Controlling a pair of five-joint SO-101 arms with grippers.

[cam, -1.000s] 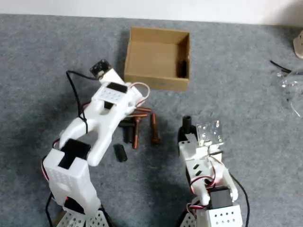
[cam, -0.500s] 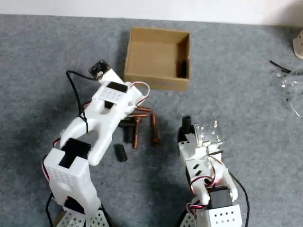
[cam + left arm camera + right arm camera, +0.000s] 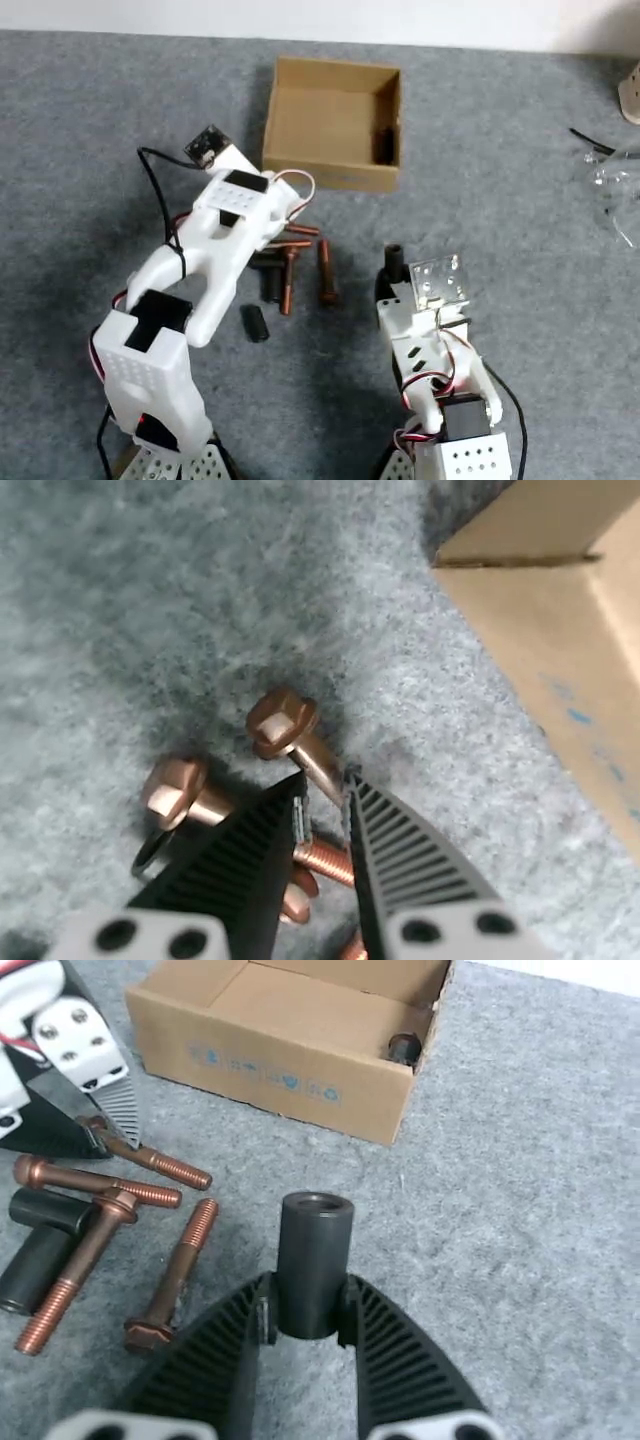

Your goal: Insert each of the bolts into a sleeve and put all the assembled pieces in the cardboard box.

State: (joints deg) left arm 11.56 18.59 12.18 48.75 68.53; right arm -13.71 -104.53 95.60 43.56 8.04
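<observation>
My left gripper is part open over the shank of a copper bolt lying on the grey felt, just in front of the cardboard box. From the right wrist view, the same gripper has its fingers apart around that bolt near its head. My right gripper is shut on a black sleeve held upright, to the right of the pile. Loose bolts and three black sleeves lie between the arms. A dark piece rests in the box's right corner.
Clear plastic items and a black cable lie at the far right of the felt, with a beige object at the edge. Open felt stretches to the right of the box and the right arm.
The left arm's wrist has shifted slightly to the far left. The right arm and its sleeve have stayed in place.
</observation>
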